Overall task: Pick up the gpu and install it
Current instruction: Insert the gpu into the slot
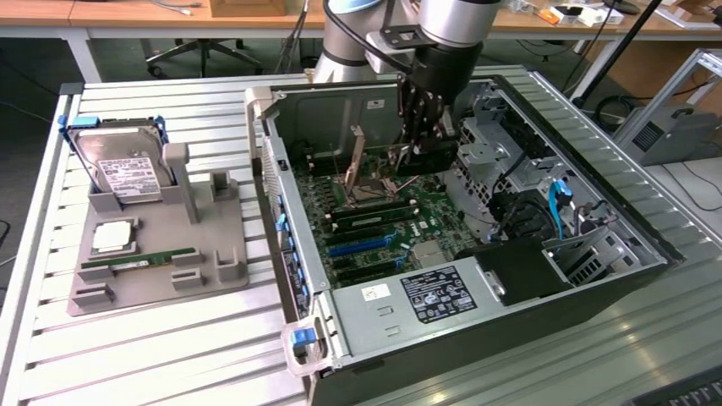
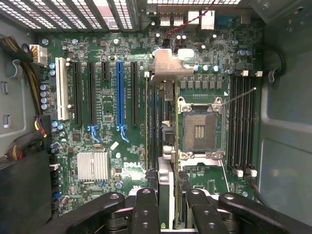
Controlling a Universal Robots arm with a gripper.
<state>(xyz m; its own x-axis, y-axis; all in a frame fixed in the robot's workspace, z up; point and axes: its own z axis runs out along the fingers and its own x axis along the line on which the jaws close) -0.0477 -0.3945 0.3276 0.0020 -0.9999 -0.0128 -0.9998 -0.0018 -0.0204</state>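
One thin card is all the arm carries. The gpu (image 2: 165, 175) hangs edge-on between the jaws of the gripper (image 1: 420, 161), which are clamped on its upper edge. It is inside the open computer case (image 1: 262, 169), above the motherboard (image 2: 97, 105). In the wrist view it lies between the blue slot (image 2: 119, 92) and the bare CPU socket (image 2: 200, 129), and does not look seated in any connector.

I'd judge it light and stiff but fragile: a bare board that won't stand twisting, with a smooth metal edge that could slip. The long edge away from the contacts looks the safest place to grip, and that seems to be where it's held.

Much is hard to read. Seen edge-on, the card's face and contact strip are hidden, and in the exterior view the dark fingers merge with it. I can't tell how high it hangs over the board. On the desk (image 1: 135, 355), a grey holder (image 1: 158, 292) holds the hard drive (image 1: 124, 165) and memory stick (image 1: 141, 260).
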